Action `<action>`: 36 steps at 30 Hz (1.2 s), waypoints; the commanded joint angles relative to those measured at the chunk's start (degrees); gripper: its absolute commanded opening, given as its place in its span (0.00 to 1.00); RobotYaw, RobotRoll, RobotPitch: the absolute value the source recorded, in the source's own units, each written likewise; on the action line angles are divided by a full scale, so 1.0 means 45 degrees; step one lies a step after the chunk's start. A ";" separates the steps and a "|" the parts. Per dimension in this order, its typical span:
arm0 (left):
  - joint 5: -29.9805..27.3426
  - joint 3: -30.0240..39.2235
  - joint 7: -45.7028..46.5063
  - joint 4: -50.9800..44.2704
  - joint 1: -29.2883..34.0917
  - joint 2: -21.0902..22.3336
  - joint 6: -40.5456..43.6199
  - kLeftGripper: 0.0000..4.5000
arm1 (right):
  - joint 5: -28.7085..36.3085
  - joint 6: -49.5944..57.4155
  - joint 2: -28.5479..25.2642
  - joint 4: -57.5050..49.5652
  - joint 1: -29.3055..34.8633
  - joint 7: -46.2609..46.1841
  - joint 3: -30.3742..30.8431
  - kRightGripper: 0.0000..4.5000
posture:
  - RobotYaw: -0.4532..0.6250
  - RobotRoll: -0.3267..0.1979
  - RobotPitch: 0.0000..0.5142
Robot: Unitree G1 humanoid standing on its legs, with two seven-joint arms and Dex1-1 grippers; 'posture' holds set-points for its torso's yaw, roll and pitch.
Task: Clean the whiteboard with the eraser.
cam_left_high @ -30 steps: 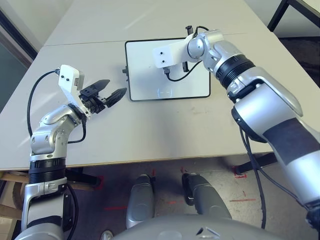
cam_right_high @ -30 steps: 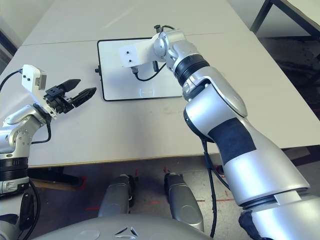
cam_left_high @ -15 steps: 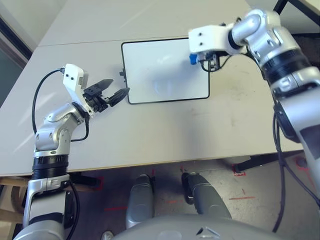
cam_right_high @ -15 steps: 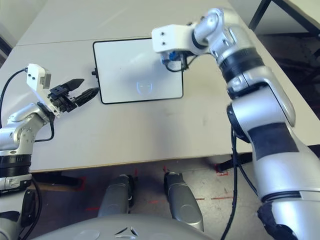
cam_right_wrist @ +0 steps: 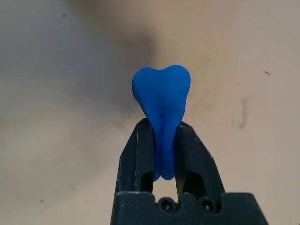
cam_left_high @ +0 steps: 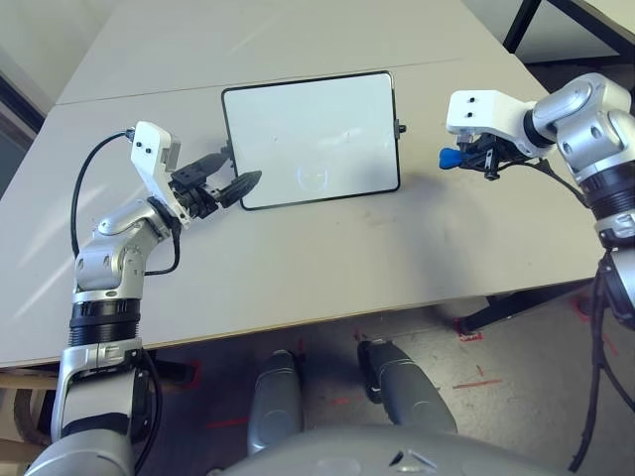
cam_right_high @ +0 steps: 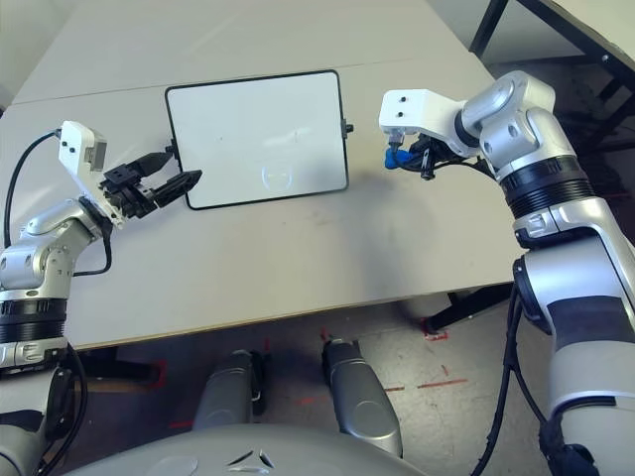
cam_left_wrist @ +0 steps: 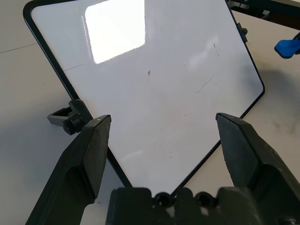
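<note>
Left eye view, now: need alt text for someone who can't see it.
Robot's right hand grips a blue eraser off the right side of a framed whiteboard, which lies on a pale table. The open left hand reaches to the board's left edge.

We note two arms of smooth silver metal, rounded at the joints, each ringed by a ribbed black band [cam_left_high: 105, 322], with a dark rectangular patch [cam_right_high: 592, 322] along the right upper section. At each wrist we record a blocky white housing [cam_left_high: 487, 112] dotted with small dark screws and trailing a thin black cable [cam_left_high: 75, 188]; the left arm ends in a matte black gripper [cam_left_high: 230, 182] with two tapering, pointed fingers.
</note>
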 commanded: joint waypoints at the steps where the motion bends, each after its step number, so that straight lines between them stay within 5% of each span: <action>1: 0.0162 -0.0035 -0.0138 0.0250 -0.0014 0.0166 -0.0063 1.00 | -0.0056 -0.0505 0.0417 0.1374 -0.0563 -0.0836 -0.0061 0.09 | 0.35 0.62 0.29; 11: 0.0085 0.0121 -0.0114 0.0048 0.0149 0.0420 0.0029 1.00 | -0.0122 -0.1176 0.1079 0.3760 -0.1120 -0.2187 -0.0090 0.09 | 0.37 0.62 0.29; 22: 0.0187 0.0099 -0.0091 0.0248 -0.0098 0.0478 -0.0089 1.00 | 0.0664 -0.0624 0.0988 0.4028 -0.1416 -0.2464 -0.1000 0.99 | 0.36 0.62 0.28; 36: 0.0066 0.2176 0.2320 -0.0541 0.0695 0.0381 -0.0537 1.00 | 0.5748 -0.0347 0.0402 0.0770 0.1350 -0.3978 -0.6671 0.99 | 0.39 0.62 0.31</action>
